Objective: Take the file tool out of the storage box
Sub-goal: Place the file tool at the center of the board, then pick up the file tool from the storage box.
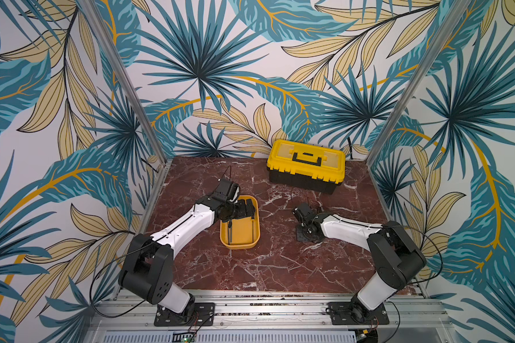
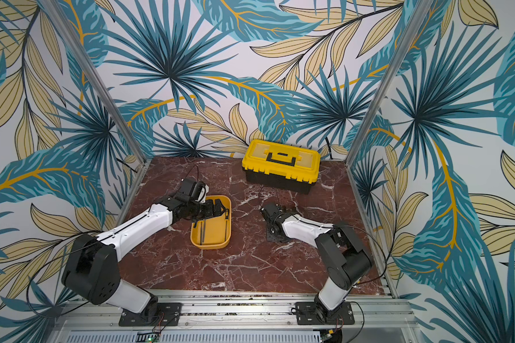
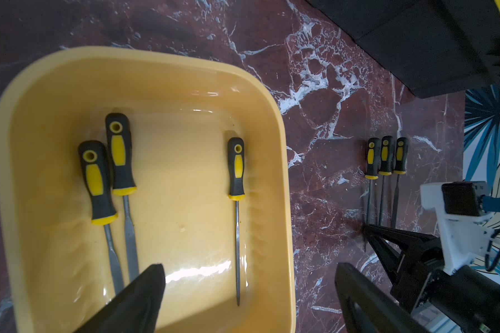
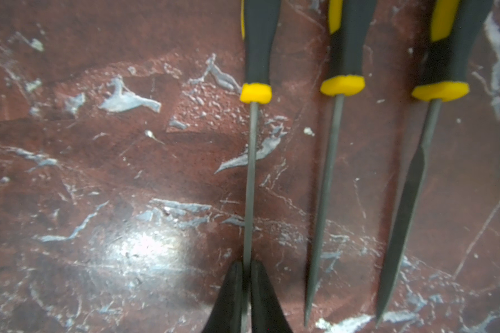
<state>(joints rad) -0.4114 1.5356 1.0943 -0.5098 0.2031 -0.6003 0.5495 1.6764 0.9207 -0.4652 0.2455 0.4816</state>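
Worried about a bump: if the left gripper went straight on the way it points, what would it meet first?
Most likely the storage box floor beside the lone thin file; the open left gripper aims into it. One finger may pass outside the rim; depth is unclear.

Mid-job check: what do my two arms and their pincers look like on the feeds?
Both arms, left arm and right arm, have white shell links between black joint housings, on black base plates bolted to an aluminium rail. A thin black cable loops beside each shoulder. The left pincer and right pincer are black with tapered, wedge-shaped fingers. The right wrist carries a white camera bracket.
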